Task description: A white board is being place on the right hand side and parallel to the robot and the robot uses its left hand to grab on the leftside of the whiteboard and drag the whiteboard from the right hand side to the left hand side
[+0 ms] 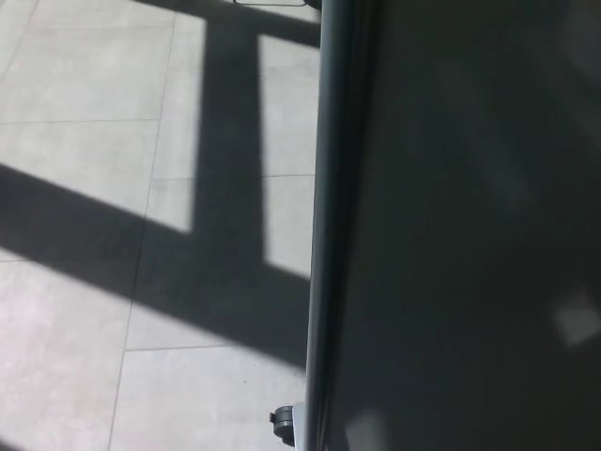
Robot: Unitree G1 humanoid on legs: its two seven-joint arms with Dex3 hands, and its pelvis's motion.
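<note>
Head view:
Board: the large flat whiteboard panel [470,225], dark in shade, fills the picture's right half and stands upright.
Frame: its grey metal left edge [324,235] runs top to bottom, slightly tilted.
Caster: a small dark wheel fitting [284,425] sits at the frame's foot.
Floor: pale square tiles [84,169] crossed by broad shadow bands, sunlit between them.
Hands: neither robot hand shows, so their state cannot be told.
</note>
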